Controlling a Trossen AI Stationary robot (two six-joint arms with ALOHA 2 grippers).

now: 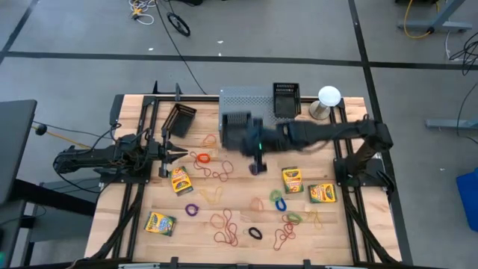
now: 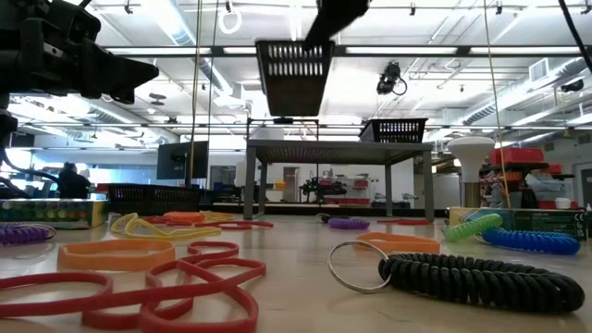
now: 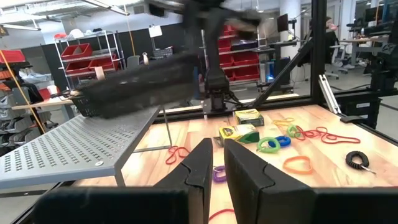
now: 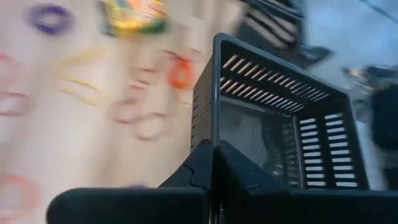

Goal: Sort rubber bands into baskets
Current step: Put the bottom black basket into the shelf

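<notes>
Above the middle of the counter (image 1: 134, 190), the right arm reaches in from the right edge, stretched out almost level, with its wrist over the front of a grey perforated stand (image 1: 246, 99). The right gripper (image 4: 214, 163) is clenched on the rim of one black mesh basket (image 4: 280, 124), its fingers pinching the thin wall at a corner. In the low view this basket (image 2: 293, 76) hangs in the air, well clear of the counter, tilted so its slotted underside faces the camera.

Along the left edge, the left arm lies low and level, pointing toward the centre. The left gripper (image 1: 173, 155) has its fingers (image 3: 200, 163) drawn nearly together with only a narrow gap, and nothing is between them.

A second basket (image 1: 179, 119) sits tilted near the far left part of the counter, just beyond the left gripper. A third basket (image 1: 286, 100) stands on top of the stand at its right end.

Rubber bands (image 1: 224, 226) in red, orange, purple, green, blue and black lie scattered over the middle and near half of the counter, none in a basket that can be seen. Four crayon boxes (image 1: 292, 180) lie among them. A white-topped cylinder (image 1: 327, 101) stands near the far right corner.
</notes>
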